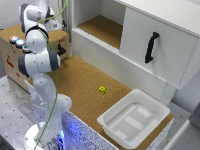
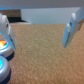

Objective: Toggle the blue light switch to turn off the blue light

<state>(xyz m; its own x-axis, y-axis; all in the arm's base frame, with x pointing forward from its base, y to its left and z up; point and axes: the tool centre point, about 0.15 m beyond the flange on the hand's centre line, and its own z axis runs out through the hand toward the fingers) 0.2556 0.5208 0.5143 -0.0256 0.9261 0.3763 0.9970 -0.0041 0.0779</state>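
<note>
Three round silver-rimmed buttons sit in a row on a wooden box (image 1: 10, 60) at the exterior view's left. They are a red one (image 1: 13, 38), the blue light switch (image 1: 20, 43) with its blue cap, and a green one (image 1: 25, 49). In the wrist view my gripper (image 2: 38, 31) is open and empty over cork, with blurred light-blue fingers (image 2: 73, 26). Two buttons show at that picture's edge: one glowing orange-red (image 2: 2, 46) and one bluish (image 2: 4, 66), beside one finger and apart from it. My hand is hidden among the arm links in the exterior view.
A cork table (image 1: 80, 80) carries a small yellow block (image 1: 102, 89) and a white bin (image 1: 134, 117). A white cabinet with a black handle (image 1: 151, 47) and an open cork shelf (image 1: 102, 30) stand behind. A black handle (image 1: 61, 50) sticks out of the box.
</note>
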